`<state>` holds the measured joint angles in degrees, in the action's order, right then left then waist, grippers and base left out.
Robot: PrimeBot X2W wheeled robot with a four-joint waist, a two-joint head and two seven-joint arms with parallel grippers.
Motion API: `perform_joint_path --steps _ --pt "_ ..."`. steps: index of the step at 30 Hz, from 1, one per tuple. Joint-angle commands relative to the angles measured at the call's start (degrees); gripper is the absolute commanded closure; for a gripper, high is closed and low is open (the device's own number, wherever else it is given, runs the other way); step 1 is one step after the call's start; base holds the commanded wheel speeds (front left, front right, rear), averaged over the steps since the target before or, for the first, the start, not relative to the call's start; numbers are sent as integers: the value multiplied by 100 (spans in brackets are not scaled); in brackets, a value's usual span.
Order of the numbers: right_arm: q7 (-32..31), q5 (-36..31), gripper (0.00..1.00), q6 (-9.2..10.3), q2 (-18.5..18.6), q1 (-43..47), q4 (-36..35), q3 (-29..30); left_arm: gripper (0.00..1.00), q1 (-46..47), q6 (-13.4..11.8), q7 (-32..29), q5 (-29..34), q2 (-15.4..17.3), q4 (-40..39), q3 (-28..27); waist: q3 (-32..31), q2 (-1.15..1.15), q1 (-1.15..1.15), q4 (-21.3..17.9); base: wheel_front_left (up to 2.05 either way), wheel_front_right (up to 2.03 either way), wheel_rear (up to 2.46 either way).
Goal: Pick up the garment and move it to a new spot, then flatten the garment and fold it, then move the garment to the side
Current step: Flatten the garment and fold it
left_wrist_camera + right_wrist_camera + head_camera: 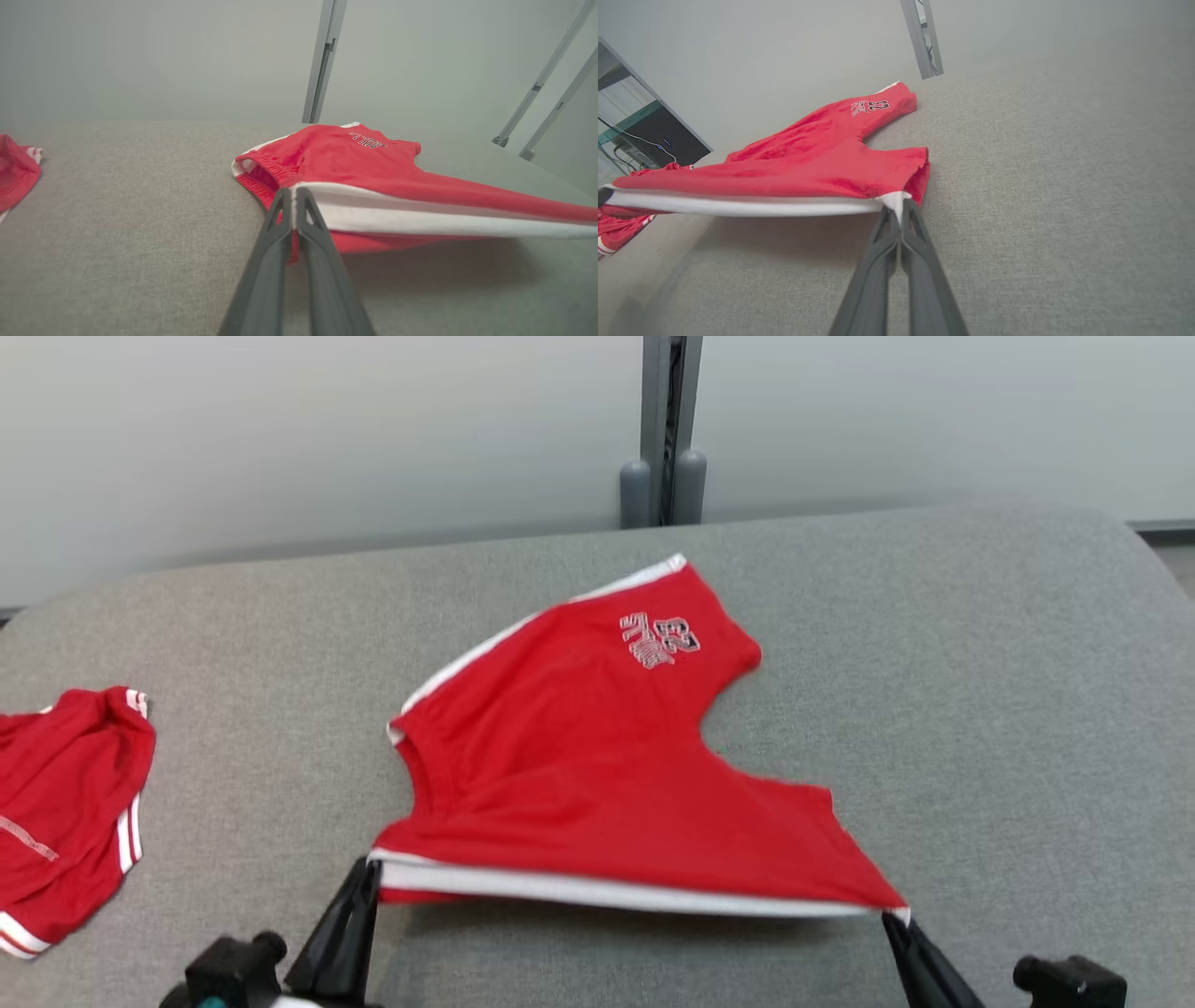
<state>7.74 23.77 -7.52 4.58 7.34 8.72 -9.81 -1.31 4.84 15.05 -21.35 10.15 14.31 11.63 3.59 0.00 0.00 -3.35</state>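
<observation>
The garment is a pair of red shorts with white side stripes and a printed number, spread on the grey surface. Its near white-striped edge is lifted and stretched taut between both grippers. My left gripper is shut on the left end of that edge, pinching the fabric at the waistband corner. My right gripper is shut on the right end of the edge. The far part of the garment still rests on the surface, with the number print at the far leg.
A second red garment with white stripes lies crumpled at the left edge of the grey padded surface. A grey post stands behind the surface against a pale wall. Open surface lies to the right.
</observation>
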Motion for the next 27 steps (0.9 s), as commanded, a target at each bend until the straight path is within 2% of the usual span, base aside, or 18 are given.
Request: perform_joint_path --steps 1,10,13,18,24,27 --pt "-133 -61 100 4 30 211 -192 61 100 -140 -84 -46 -52 49 -117 -65 -172 0 0 -16 0 0 0" --pt "-1239 -320 100 3 -65 1476 -1910 323 100 -1466 -612 -845 -216 19 -1601 -30 -509 0 0 -45 0 0 0" --pt "-1379 -391 100 3 -41 1556 -2161 421 100 -1616 -710 -1041 -229 45 -1932 -14 -533 0 0 -24 0 0 0" --pt "-1371 -387 100 3 33 1333 -2174 625 100 -1568 -784 -1292 -250 98 -2187 2 -526 0 0 74 0 0 0" --pt "-1271 -351 100 4 169 802 -1864 725 100 -1228 -707 -1493 -271 177 -2169 24 -352 0 0 200 0 0 0" --pt "-1170 -301 100 4 295 254 -1609 663 100 -894 -607 -1574 -286 267 -2133 12 -36 0 0 265 0 0 0"
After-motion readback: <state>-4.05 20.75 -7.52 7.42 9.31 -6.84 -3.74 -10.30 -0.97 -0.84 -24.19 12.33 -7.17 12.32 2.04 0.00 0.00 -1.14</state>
